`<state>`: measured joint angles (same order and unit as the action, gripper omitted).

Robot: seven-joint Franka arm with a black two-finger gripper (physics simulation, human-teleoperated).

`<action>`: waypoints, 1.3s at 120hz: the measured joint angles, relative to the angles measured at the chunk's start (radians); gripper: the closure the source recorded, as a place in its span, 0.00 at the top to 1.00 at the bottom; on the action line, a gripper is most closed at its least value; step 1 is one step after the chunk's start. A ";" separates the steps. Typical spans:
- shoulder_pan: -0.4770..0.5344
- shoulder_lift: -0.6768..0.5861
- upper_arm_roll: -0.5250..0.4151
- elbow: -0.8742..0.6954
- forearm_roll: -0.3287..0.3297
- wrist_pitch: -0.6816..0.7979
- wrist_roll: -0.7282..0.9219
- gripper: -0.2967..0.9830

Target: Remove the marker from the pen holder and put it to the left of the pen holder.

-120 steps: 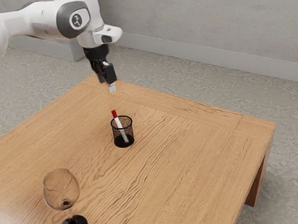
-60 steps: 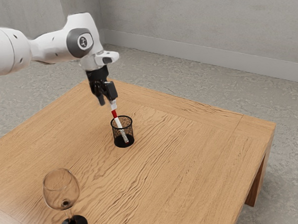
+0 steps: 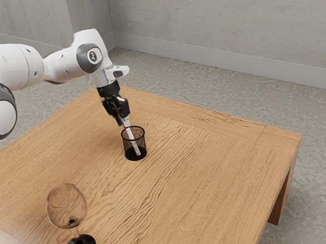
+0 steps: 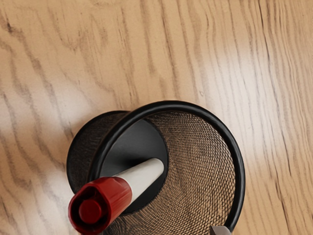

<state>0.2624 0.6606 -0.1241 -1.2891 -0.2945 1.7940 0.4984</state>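
The hand (image 3: 123, 122) is positioned at the cap end of the marker (image 3: 131, 139), released, with its fingers apart. The marker leans inside the mesh pen holder (image 3: 134, 156), red cap up (cap above the rim). The holder stands upright on the surface (image 3: 204, 173), toward the far corner at the exterior view's left. A wine glass (image 3: 67, 205) stands well apart.

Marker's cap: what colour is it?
The cap is red, clearest in the wrist view.
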 joint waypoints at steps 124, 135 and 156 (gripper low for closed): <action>-0.029 0.006 -0.007 -0.054 0.005 0.302 -0.019 0.16; -0.029 -0.052 -0.005 -0.099 0.011 0.310 -0.024 0.15; -0.028 -0.222 -0.004 -0.213 0.019 0.318 -0.033 0.15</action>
<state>0.2346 0.4385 -0.1283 -1.5023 -0.2758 2.1119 0.4650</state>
